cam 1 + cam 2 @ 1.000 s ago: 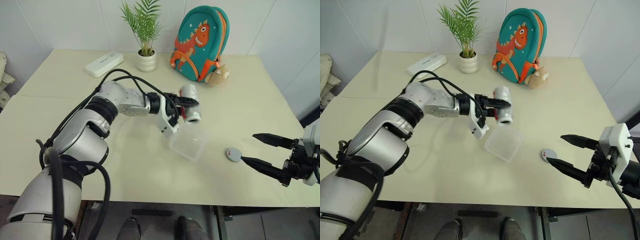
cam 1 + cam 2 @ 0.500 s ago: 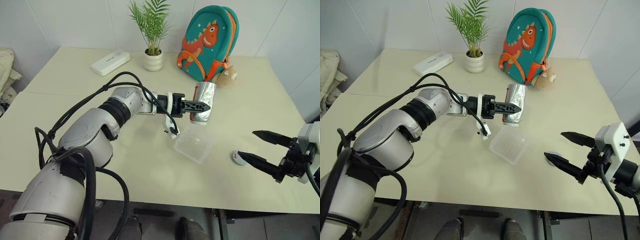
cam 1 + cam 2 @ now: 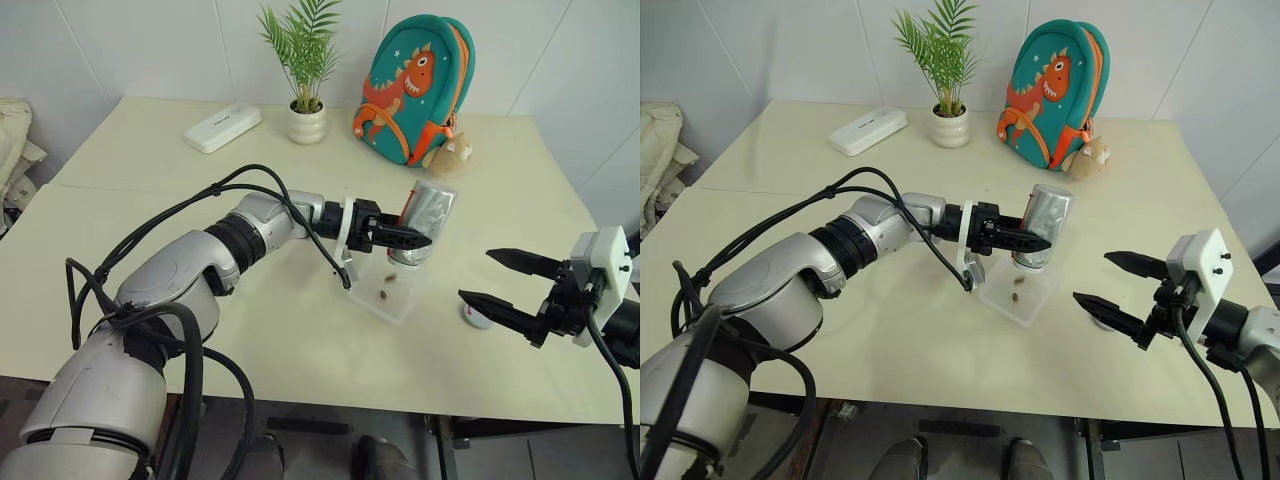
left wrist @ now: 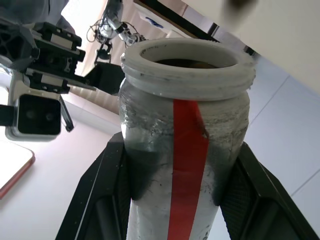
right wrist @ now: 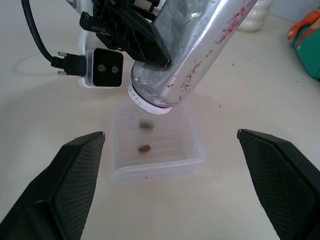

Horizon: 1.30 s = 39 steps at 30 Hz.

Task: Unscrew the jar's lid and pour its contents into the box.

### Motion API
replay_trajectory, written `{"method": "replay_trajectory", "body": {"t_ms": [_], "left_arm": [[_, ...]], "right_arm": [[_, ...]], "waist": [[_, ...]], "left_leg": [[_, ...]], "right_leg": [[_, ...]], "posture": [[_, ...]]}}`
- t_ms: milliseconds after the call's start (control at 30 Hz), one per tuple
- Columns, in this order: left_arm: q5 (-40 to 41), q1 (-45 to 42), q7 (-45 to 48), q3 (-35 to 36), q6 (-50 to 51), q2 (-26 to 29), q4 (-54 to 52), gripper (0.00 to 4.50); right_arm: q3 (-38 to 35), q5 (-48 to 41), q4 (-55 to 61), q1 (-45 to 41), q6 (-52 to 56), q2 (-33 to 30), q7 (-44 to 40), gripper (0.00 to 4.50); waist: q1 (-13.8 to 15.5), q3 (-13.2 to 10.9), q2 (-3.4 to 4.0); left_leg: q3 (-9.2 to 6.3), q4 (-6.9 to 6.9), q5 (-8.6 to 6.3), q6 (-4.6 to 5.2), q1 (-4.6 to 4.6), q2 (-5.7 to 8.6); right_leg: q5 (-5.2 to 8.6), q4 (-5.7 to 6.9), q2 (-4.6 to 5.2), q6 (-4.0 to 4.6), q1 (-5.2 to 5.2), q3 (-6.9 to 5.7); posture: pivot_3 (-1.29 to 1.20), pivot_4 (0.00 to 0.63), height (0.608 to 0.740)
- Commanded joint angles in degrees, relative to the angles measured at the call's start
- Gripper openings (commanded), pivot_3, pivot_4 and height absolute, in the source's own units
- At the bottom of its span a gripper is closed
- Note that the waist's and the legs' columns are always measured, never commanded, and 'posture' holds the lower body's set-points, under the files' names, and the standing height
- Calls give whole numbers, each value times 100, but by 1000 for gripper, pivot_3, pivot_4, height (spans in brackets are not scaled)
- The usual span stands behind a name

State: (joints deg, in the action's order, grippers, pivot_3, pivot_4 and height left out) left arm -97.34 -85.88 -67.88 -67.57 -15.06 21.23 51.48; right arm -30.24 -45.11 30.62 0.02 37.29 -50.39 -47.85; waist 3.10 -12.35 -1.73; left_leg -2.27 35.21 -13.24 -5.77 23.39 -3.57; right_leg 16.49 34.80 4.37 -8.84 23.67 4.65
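Note:
My left gripper (image 3: pixel 410 240) is shut on the jar (image 3: pixel 425 218), a silvery cylinder with a red stripe (image 4: pixel 185 150) and no lid on it. The jar is tilted with its open mouth down over the box (image 3: pixel 392 300), a clear shallow tray on the table. Tiny brown contents (image 5: pixel 145 148) lie in the box, and one piece (image 3: pixel 390 263) is just below the jar's mouth. My right gripper (image 3: pixel 476 275) is open to the right of the box, holding nothing. The grey lid (image 3: pixel 478 318) lies on the table behind its lower finger, partly hidden.
At the back of the cream table (image 3: pixel 150 250) are a white flat case (image 3: pixel 222 127), a potted plant (image 3: pixel 306 122), a teal dinosaur backpack (image 3: pixel 413 85) and a small plush toy (image 3: pixel 448 155). The table top is some way below my right gripper.
The left wrist has rolled, tipping the jar from lying sideways to mouth-down over the box. Brown pieces have fallen into the box. The right gripper has edged slightly toward the box, still open.

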Motion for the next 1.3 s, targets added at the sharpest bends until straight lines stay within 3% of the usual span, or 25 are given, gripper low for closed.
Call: {"method": "replay_trajectory", "body": {"t_ms": [33,233,333,433,500,633,733,833,1000,1200,1300], "left_arm": [[63,-217,-179,44,129,-86,218,1919],[832,-374,121,418,-655,-251,833,1919],[2415,-383,1530,1511,-1861,-219,1610,1919],[3597,-204,2778,2392,-2514,-56,1893,1919],[4800,66,4110,3297,-2857,-81,2067,1919],[7280,719,7234,5247,-2138,-276,2150,1919],[8350,1043,8391,6084,-1653,-318,1803,1919],[9907,1324,9648,7324,-138,-411,1577,1919],[10653,2032,10689,7771,829,-381,828,1919],[10886,2682,11340,7666,1562,-431,-17,1919],[10625,3035,11466,7449,1325,-380,45,1919]], "right_arm": [[-17,-9,69,-73,-126,39,70,4461],[63,23,58,-112,-163,44,100,4461],[76,10,19,-168,-174,25,91,4461],[83,17,-56,-198,-185,-41,-19,4461],[102,4,-136,-283,-171,-94,-67,4461],[141,-25,-344,-484,-147,-260,-304,4461],[210,30,-501,-574,-179,-384,-528,4461],[406,59,-837,-918,-220,-512,-786,4461],[737,195,-1213,-1376,-282,-562,-1024,4461],[974,314,-1455,-1638,-349,-554,-1199,4461],[1112,359,-1507,-1772,-335,-503,-1227,4461]], "waist": [[0,0,0],[6,0,0],[-17,0,0],[-57,1,1],[-59,3,4],[-43,7,13],[-55,7,13],[-66,7,13],[-194,8,14],[-279,7,13],[-323,8,14]], "left_leg": [[2,0,0,0,0,0],[7,0,0,0,-3,0],[17,0,0,0,-8,0],[30,0,0,0,-17,0],[34,-1,0,1,-19,0],[42,8,2,5,-22,0],[40,16,4,8,-22,-1],[38,43,4,10,-18,-1],[31,81,-10,41,-34,-1],[24,88,5,48,-31,-1],[21,90,10,48,-32,0]], "right_leg": [[0,1,0,0,0,2],[0,5,0,-1,1,7],[0,7,0,-1,1,15],[0,16,-2,0,3,26],[0,18,-2,0,3,31],[-1,30,-2,-2,1,38],[-1,44,-4,-2,2,38],[-1,68,-5,-2,2,40],[-2,100,-7,-3,-15,43],[-23,104,-11,-4,-16,47],[-28,104,-11,-4,-18,47]], "posture": [[0,150,740],[0,150,740],[0,150,740],[0,150,740],[0,150,740],[0,150,740],[0,150,740],[0,150,740],[0,150,740],[0,150,740],[0,150,740]]}}
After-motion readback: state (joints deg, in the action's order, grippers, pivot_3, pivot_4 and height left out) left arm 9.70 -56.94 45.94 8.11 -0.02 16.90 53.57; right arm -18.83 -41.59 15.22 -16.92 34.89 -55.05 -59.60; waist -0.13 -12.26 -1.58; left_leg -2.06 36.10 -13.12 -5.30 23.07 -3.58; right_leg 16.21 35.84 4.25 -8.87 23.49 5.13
